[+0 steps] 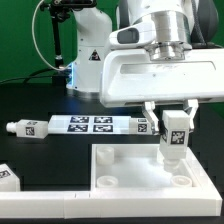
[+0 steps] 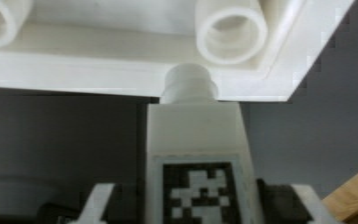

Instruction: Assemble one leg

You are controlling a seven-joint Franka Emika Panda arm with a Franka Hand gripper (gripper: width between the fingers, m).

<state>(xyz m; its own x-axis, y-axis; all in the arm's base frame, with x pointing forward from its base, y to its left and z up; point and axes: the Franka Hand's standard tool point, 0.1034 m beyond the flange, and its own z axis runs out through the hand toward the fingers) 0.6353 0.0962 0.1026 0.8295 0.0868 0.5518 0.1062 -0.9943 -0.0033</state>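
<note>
My gripper [image 1: 174, 125] is shut on a leg [image 1: 175, 134], a chunky white peg with a black-and-white tag, held upright just above the far edge of the large white square panel [image 1: 140, 175]. In the wrist view the leg [image 2: 197, 140] runs out between my fingers [image 2: 105, 205], and its rounded tip lies at the panel's edge [image 2: 140, 78], just beside a corner hole [image 2: 234, 35]. I cannot tell whether the tip touches the panel. A second leg [image 1: 25, 128] lies on its side on the table at the exterior view's left.
The marker board [image 1: 95, 125] lies flat behind the panel. Another tagged white part [image 1: 8, 178] sits at the exterior view's left edge. The robot base and cables stand at the back. A wooden edge [image 2: 357, 195] shows in the wrist view.
</note>
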